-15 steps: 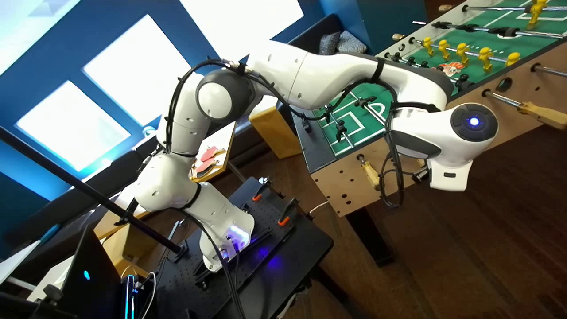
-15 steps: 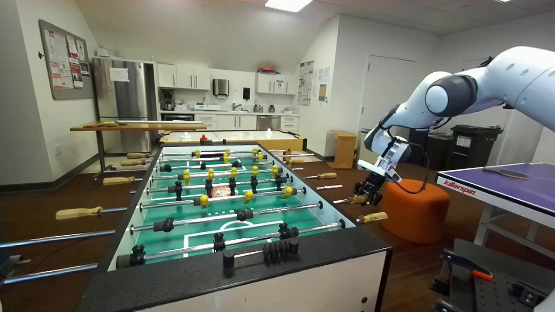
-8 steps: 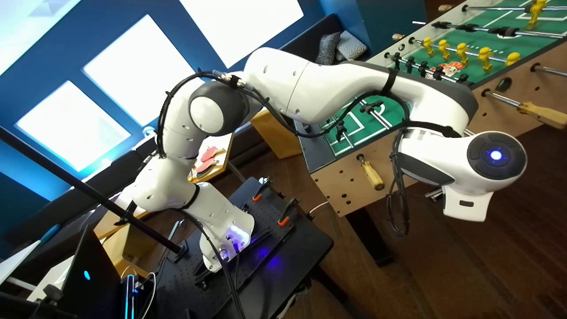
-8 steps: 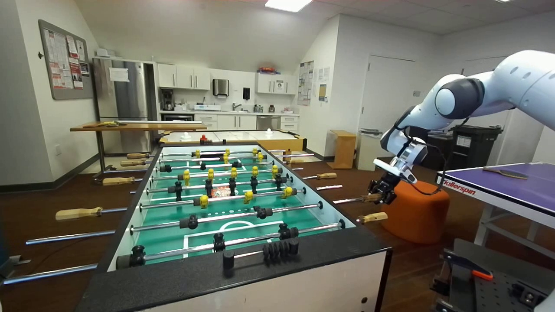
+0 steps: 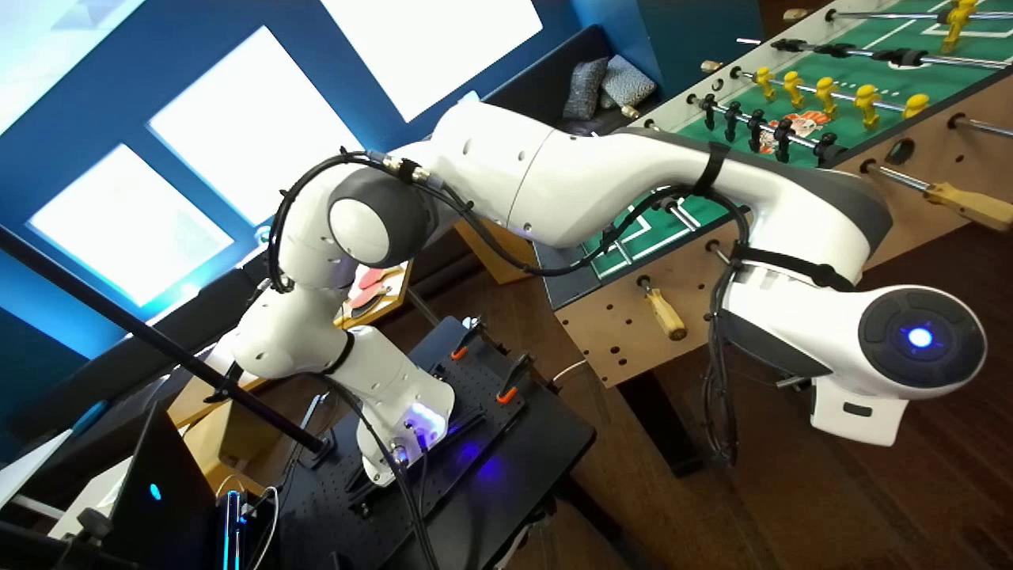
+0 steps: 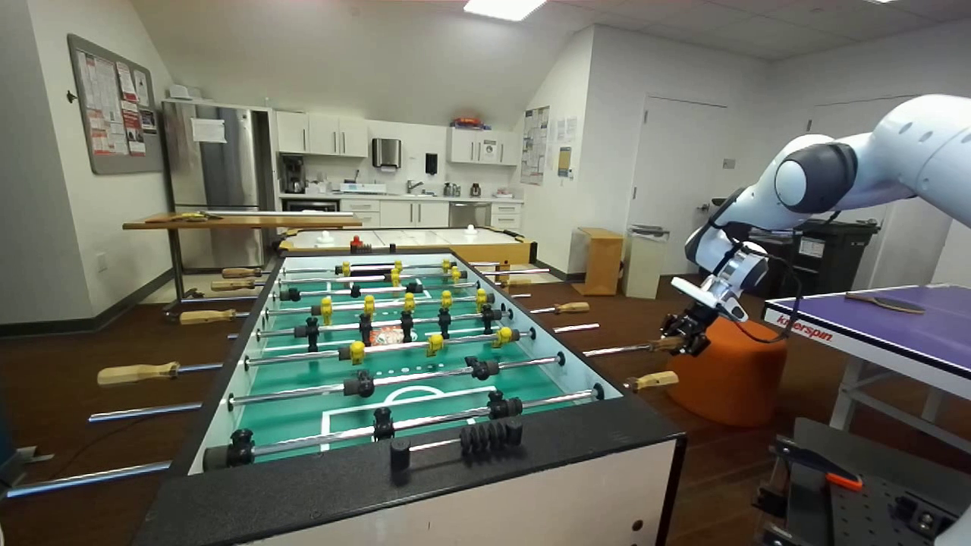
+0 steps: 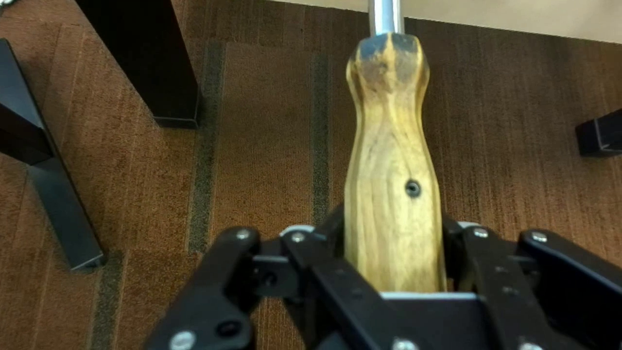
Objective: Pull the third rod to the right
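Wrist view: your gripper (image 7: pixel 394 238) is clamped on the wooden handle (image 7: pixel 392 155). Its rod (image 6: pixel 422 376) juts from the foosball table (image 6: pixel 326 479), second from the near end in an exterior view; recheck your count. Off-axis pull may bind it and slip your grip.

Exterior views slanted down at the white robot arm (image 5: pixel 570 186) or looked along the green foosball table (image 6: pixel 318 485), sharing both. The wrist view looked down, near a yellow wooden handle (image 7: pixel 388 209).
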Controlling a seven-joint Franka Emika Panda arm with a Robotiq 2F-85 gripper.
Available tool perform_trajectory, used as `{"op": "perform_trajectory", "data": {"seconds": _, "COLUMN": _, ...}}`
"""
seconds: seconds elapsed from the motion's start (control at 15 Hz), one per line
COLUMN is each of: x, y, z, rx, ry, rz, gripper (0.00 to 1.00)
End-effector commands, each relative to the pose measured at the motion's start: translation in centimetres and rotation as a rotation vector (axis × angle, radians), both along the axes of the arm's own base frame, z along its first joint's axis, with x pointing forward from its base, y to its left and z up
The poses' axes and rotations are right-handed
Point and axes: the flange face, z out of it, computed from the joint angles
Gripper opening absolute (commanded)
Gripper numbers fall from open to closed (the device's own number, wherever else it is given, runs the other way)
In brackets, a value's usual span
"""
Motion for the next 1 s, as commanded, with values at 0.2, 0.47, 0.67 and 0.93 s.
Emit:
{"op": "perform_trajectory", "data": {"seconds": 0.2, "x": -5.5, "y": -3.8, "z": 1.3, "rx": 0.045, "ry": -0.028, "rz": -0.032, "gripper": 0.09}}
{"op": "perform_trajectory", "data": {"seconds": 0.47, "x": -5.9, "y": -4.2, "z": 1.6, "rx": 0.046, "ry": -0.052, "rz": -0.043, "gripper": 0.12}}
{"op": "perform_trajectory", "data": {"seconds": 0.67, "x": -6.1, "y": -4.2, "z": 2.3, "rx": 0.056, "ry": -0.075, "rz": -0.032, "gripper": 0.63}}
{"op": "perform_trajectory", "data": {"seconds": 0.93, "x": -8.6, "y": -4.0, "z": 6.5, "rx": 0.102, "ry": -0.139, "rz": 0.042, "gripper": 0.94}}
